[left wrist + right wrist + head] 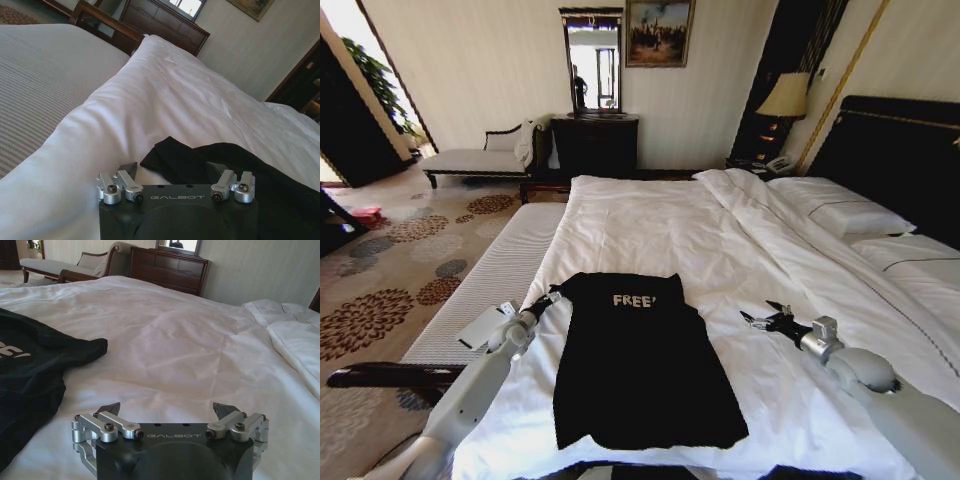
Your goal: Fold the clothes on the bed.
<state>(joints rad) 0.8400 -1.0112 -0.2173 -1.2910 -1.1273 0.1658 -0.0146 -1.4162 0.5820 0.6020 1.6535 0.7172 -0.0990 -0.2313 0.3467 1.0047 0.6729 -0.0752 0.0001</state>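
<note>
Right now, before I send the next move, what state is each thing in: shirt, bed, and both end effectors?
T-shirt: lying flat on the bed, lettering up, sleeves sticking out, not yet fully folded.
Bed: made, white duvet spread with light wrinkles.
Left end effector: open, at the shirt's sleeve corner, gripping nothing.
Right end effector: open, low over bare duvet, apart from the shirt.

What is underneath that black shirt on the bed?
The black T-shirt lies flat on the bed's white duvet, which shows all around it. Whatever is directly beneath the fabric is covered.
</note>
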